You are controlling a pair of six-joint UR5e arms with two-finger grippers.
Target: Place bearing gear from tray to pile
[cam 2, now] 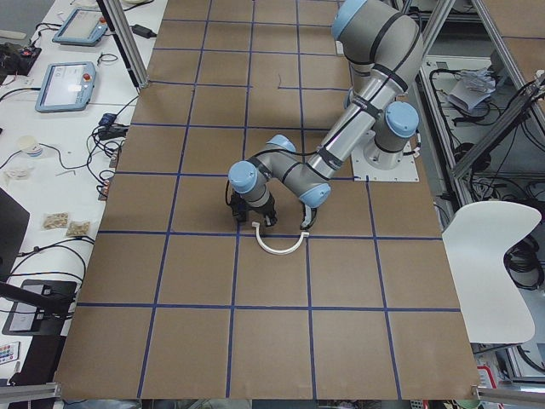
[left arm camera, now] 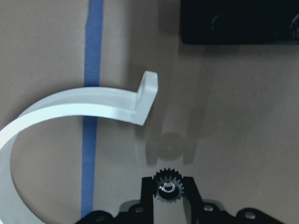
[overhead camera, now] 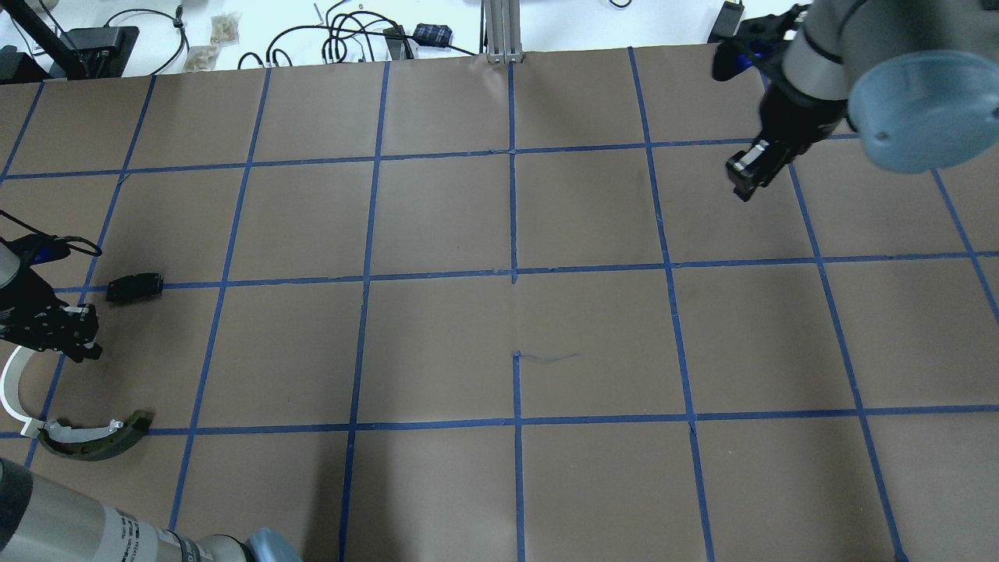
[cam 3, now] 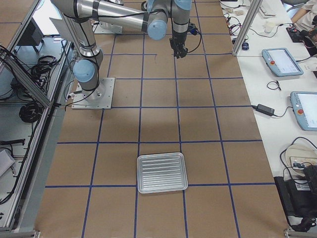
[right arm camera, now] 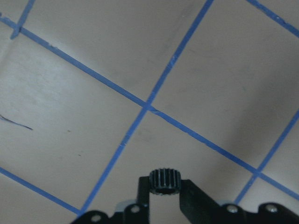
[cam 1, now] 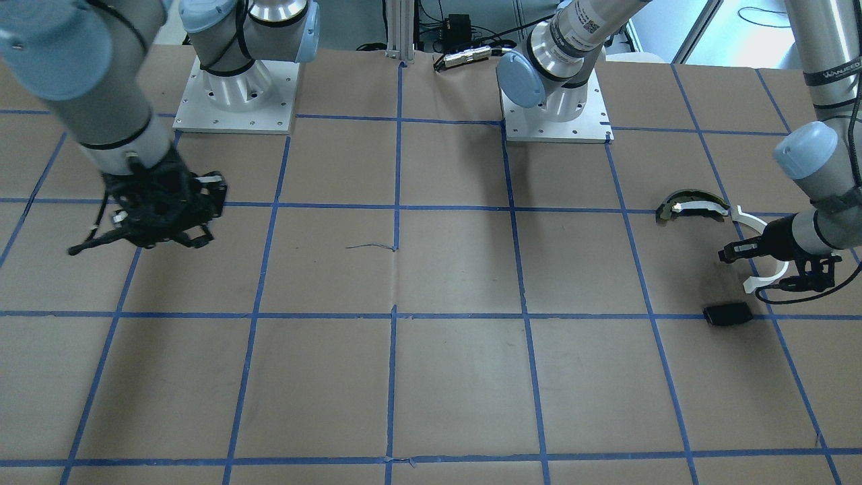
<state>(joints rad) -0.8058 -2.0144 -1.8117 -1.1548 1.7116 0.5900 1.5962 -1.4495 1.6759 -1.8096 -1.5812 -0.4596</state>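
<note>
My left gripper (left arm camera: 168,185) is shut on a small black bearing gear (left arm camera: 168,190) and holds it just above the paper, inside the pile. The pile is a white half-ring strip (left arm camera: 70,109), a flat black plate (left arm camera: 238,21) and a curved black-and-tan piece (overhead camera: 90,437). In the overhead view the left gripper (overhead camera: 82,343) sits between the plate (overhead camera: 134,287) and the strip (overhead camera: 9,386). My right gripper (right arm camera: 163,184) is shut on a second small black gear (right arm camera: 163,181), high over bare paper at the far right (overhead camera: 745,183). The metal tray (cam 3: 162,172) looks empty.
The table is covered in brown paper with a blue tape grid. The two arm bases (cam 1: 236,101) (cam 1: 555,114) stand at the robot's edge. Cables and tablets lie beyond the far table edge (overhead camera: 351,39).
</note>
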